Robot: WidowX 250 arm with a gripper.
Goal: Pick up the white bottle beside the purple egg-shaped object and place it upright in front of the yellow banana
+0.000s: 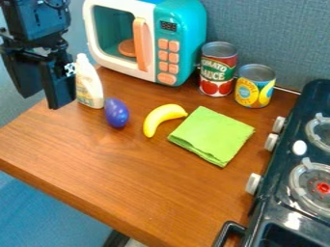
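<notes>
Before me: one blue-grey wall (274,41), fabric-textured; one brown wood-grained table (161,185); one dark stove (274,212), right, white-knobbed, glinting with light; one blue surface (42,219), lower left.

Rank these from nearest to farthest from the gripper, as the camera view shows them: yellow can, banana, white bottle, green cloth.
From the gripper, at upper left:
1. White bottle, just right of it.
2. Banana, near the middle of the counter.
3. Green cloth, right of the banana.
4. Yellow can, far right, behind the cloth.
</notes>
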